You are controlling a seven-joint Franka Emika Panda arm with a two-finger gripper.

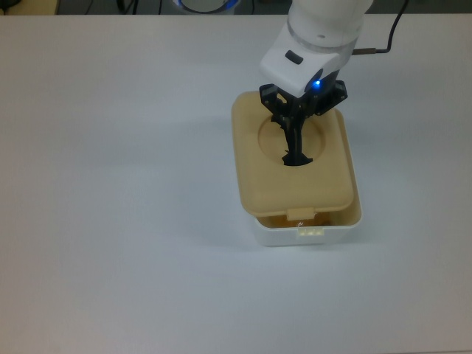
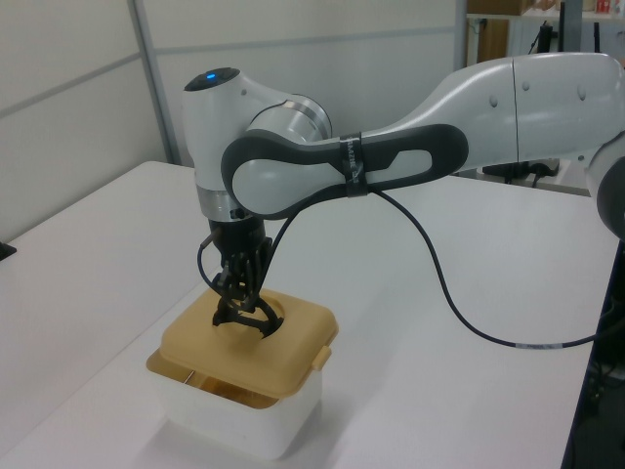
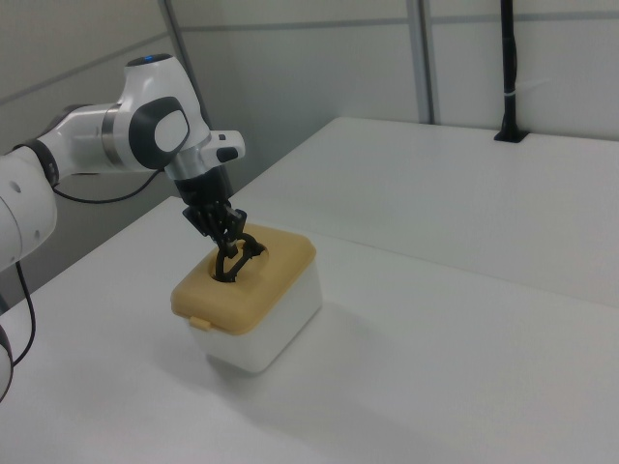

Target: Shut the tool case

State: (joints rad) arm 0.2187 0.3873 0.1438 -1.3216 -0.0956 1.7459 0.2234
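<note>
On tub (image 1: 346, 221), lid (image 1: 293, 177) lengthwise, not yet aligned

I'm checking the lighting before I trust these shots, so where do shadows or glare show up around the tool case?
Top view: even light, no glare, only a faint shadow beside the white tub. Left view: a soft shadow on the table beside the tub; the lid looks matte. Right view: a soft shadow under the tub, and a mild sheen on the arm above the gripper.
</note>
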